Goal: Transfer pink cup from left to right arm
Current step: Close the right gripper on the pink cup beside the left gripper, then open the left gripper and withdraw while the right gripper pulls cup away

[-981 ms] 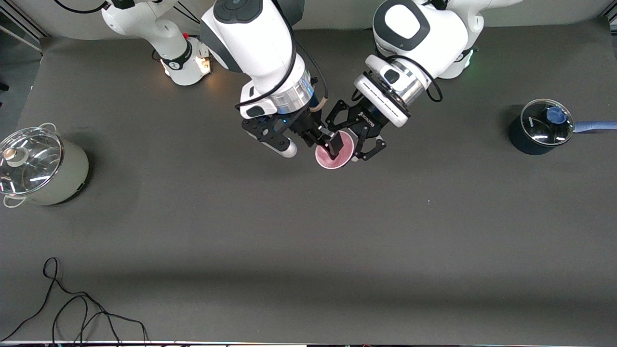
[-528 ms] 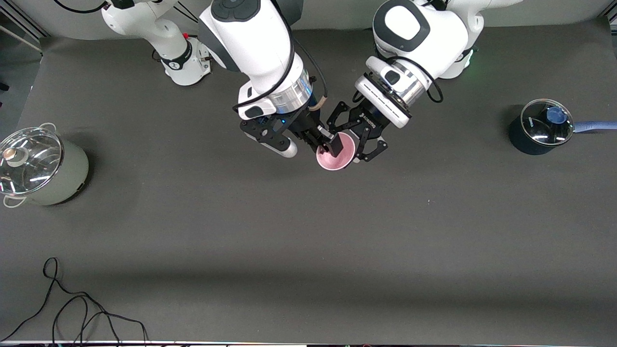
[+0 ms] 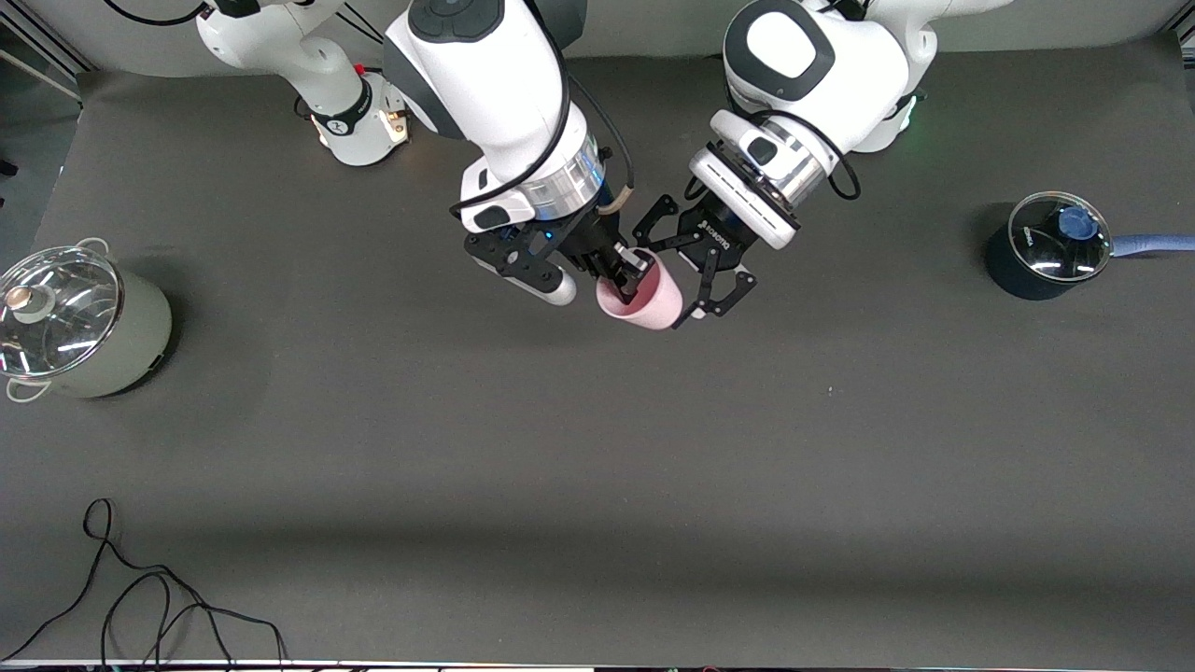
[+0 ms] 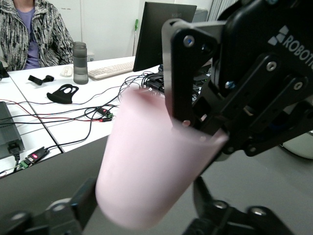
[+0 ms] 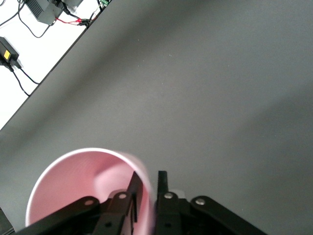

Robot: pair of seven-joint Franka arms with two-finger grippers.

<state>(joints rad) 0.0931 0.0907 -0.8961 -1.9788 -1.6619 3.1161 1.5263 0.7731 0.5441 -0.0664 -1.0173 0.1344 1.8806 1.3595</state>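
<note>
above dark grey table felt (image 3: 597,448), right gripper (image 3: 633,273) pinches the tilted small light-pink plastic cup (image 3: 644,299) by its rim; left gripper (image 3: 695,280) beside it stands spread wide.

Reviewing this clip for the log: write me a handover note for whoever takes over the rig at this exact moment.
Right gripper: shut on the rim of the pink cup, one finger inside, in the air above mid-table.
Left gripper: open, fingers spread around the cup's base end, not gripping.
Done: the cup hangs tilted from the right gripper alone.
Left: back the left arm away; watch that the tilted cup does not slip.
</note>
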